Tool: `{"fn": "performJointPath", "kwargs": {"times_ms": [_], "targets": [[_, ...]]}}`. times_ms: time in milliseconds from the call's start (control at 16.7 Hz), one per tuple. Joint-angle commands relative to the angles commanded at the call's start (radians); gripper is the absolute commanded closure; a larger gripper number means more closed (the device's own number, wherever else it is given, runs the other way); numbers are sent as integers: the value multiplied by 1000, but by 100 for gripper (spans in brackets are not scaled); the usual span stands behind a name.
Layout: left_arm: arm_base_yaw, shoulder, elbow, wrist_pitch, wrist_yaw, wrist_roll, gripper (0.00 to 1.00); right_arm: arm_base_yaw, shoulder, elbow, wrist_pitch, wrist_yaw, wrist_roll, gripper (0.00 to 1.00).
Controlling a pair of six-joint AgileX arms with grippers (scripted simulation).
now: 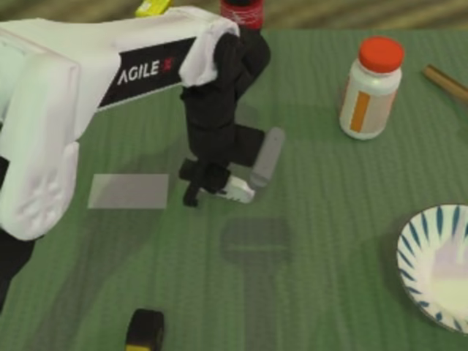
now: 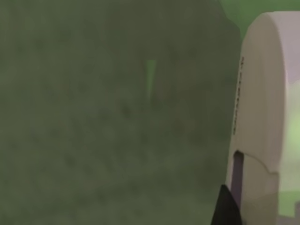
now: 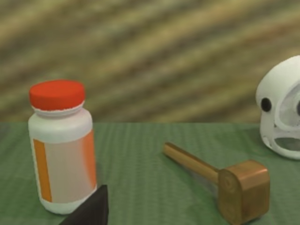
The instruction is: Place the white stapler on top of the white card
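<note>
Left gripper (image 1: pixel 208 184) clamps the smooth, rounded white stapler (image 1: pixel 252 174) beside the thin flat card (image 1: pixel 129 191) on the ribbed green tabletop (image 1: pixel 329 241).

**Bystanders on the green worktop**

A pill bottle (image 1: pixel 371 88) with a red cap and an orange label stripe stands upright at about two o'clock on the worktop (image 1: pixel 322 219). Just beyond it, at the right edge, lies a wooden mallet (image 3: pixel 220 178); from above only its handle shows. A blue-striped white plate (image 1: pixel 439 267) sits at four o'clock, cut off by the right edge. At twelve o'clock a red-capped dark bottle (image 1: pixel 243 12) pokes in at the far edge, with a yellow item (image 1: pixel 152 7) near it toward eleven. At seven o'clock, on the near edge, is a black-and-yellow object (image 1: pixel 145 330).
</note>
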Motion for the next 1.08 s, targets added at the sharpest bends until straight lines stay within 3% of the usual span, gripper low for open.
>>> {"fn": "performJointPath", "kwargs": {"times_ms": [360, 780, 1080], "targets": [[8, -45, 194, -255, 1, 1, 100, 0, 0, 0, 0, 0, 0, 0], [5, -51, 215, -278, -1, -10, 100, 0, 0, 0, 0, 0, 0, 0], [13, -46, 229, -321, -32, -211, 100, 0, 0, 0, 0, 0, 0, 0]]}}
